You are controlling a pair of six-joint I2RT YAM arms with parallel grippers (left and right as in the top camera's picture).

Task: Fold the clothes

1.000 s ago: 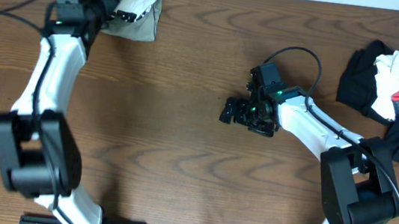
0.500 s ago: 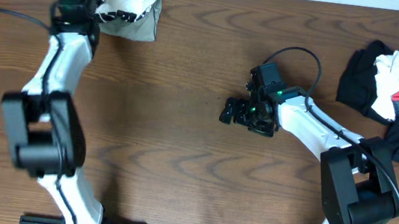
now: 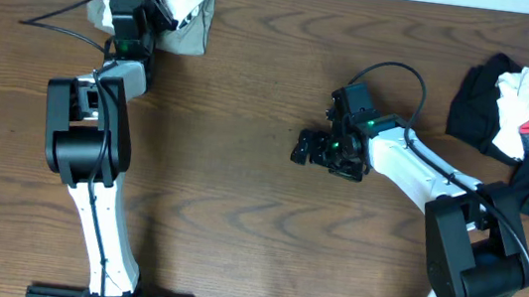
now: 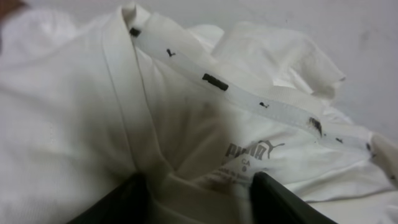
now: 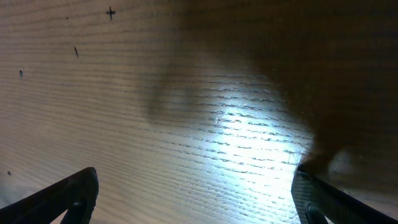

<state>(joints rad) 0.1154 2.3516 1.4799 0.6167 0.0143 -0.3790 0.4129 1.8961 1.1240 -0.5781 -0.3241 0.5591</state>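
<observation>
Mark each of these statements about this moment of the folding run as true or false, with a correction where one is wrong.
1. The right gripper is open over the bare table, holding nothing. True.
2. The white top lies in the middle of the table. False: it is bunched at the far edge, towards the left corner.
3. Fabric of the white top sits between the fingers of the left gripper. True.
4. The pile at the right edge holds only white pieces. False: black, white and red fabric all show in it.
5. The right gripper is touching that pile. False: bare wood separates them.
</observation>
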